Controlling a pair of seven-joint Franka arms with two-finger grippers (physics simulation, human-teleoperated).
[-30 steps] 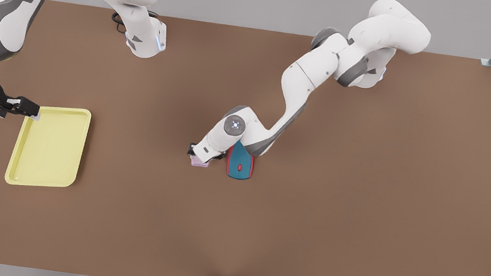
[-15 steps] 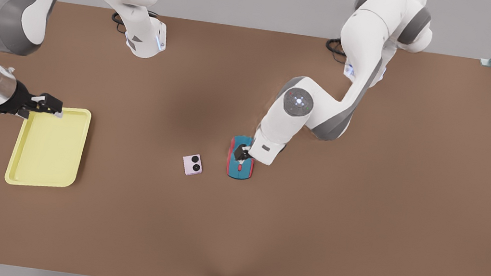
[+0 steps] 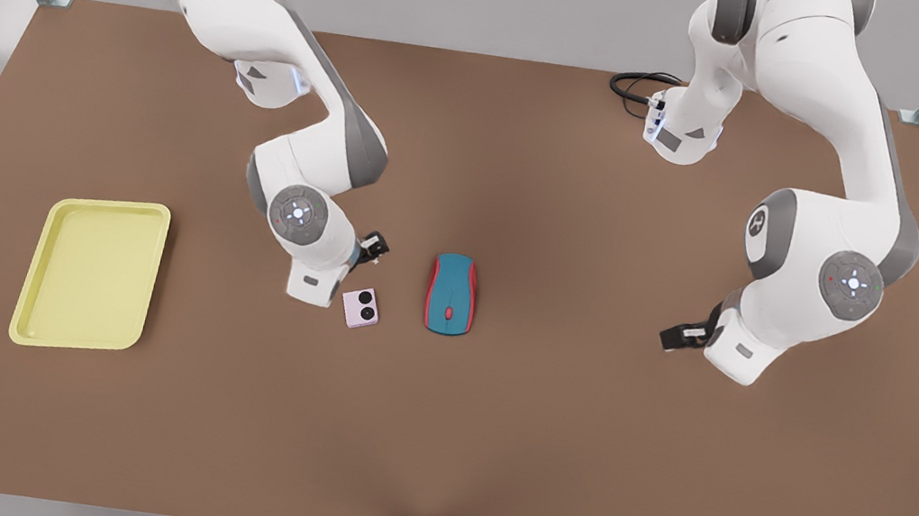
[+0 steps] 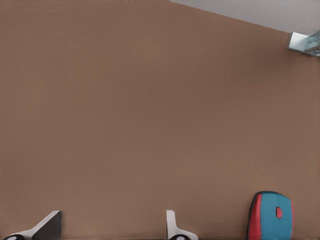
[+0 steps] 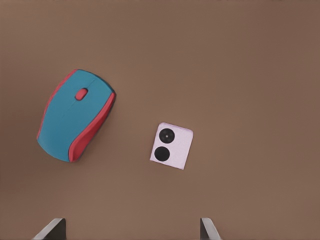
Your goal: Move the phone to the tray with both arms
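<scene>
Right pincer (image 3: 374, 247) spread nr phone (image 3: 361, 308); left pincer (image 3: 680, 336) spread, well apart.

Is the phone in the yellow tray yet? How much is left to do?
Not yet. Nothing is done: the phone lies on the table beside the mouse, apart from the tray. In hand: the right claw hovers open by the phone. The left claw waits open past the mouse. Left: grab, carry, drop in tray.

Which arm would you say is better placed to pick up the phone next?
Right. The right gripper, open, hangs just beside the phone; the left gripper, also open, is well beyond the mouse, toward the front view's right.
</scene>
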